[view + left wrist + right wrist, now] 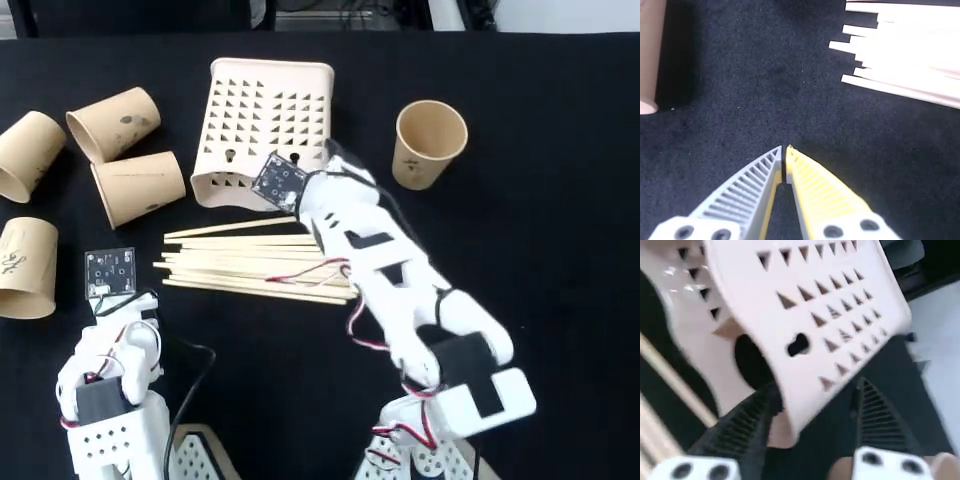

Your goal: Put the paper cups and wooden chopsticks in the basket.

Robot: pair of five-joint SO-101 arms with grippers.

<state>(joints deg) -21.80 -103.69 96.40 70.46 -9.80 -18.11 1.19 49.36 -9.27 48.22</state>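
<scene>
White arms [385,250] bear black motors [462,362]; left tool [785,148] grey-and-yellow

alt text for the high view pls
The right hand at the edge of a pale basket on a black table. Chopsticks lie piled before it, four cups lie on their sides at the left, a fifth cup at the right.

**Layout on the tabletop [560,250].** The basket [262,125] is laid on its side, and one of its walls is placed between the jaws of the right end effector [815,400]. The wooden chopsticks [250,265] are bundled just behind that end effector, partly under its arm, and ahead and to the right of the left end effector [785,150]. Four paper cups [135,185] are laid on their sides ahead and to the left of the left end effector. A fifth cup [430,140] is stood upright to the right of the right end effector, near the basket.
</scene>
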